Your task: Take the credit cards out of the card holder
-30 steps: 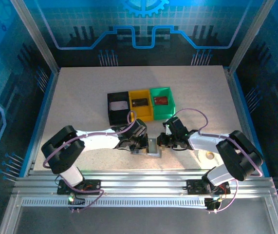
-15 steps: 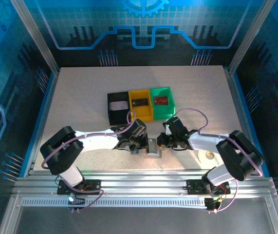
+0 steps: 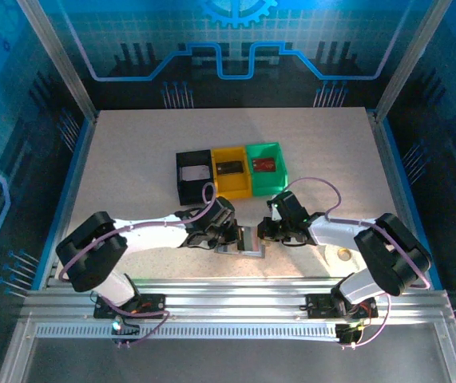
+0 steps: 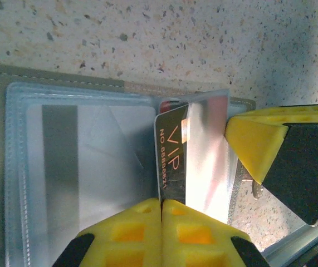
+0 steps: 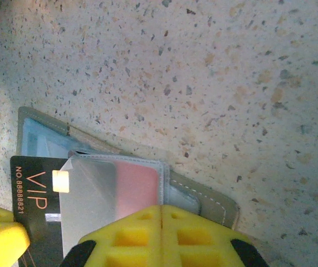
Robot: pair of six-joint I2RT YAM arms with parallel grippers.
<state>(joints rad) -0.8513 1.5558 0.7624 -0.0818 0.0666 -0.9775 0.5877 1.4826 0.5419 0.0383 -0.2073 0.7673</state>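
The grey card holder (image 3: 250, 242) lies open on the table between both grippers. In the left wrist view its clear sleeves show a pale card with a grey stripe (image 4: 72, 167). A dark VIP card (image 4: 172, 153) sticks partway out of a sleeve, and my left gripper (image 4: 161, 204) is shut on its near edge. My right gripper (image 5: 162, 210) is shut on a clear sleeve (image 5: 92, 194) that holds a red card (image 5: 139, 186). The holder's grey cover (image 5: 217, 203) shows beyond that sleeve. The dark VIP card (image 5: 33, 192) juts out to the left there.
Three small bins stand in a row behind the holder: black (image 3: 188, 187) with a pale card, yellow (image 3: 231, 185) with a dark card, green (image 3: 266, 179) with a red card. The right gripper's yellow finger (image 4: 259, 142) is close beside the left gripper.
My left arm's elbow has swung down and to the left, and its gripper has drawn slightly left with the dark card. The right arm has stayed put.
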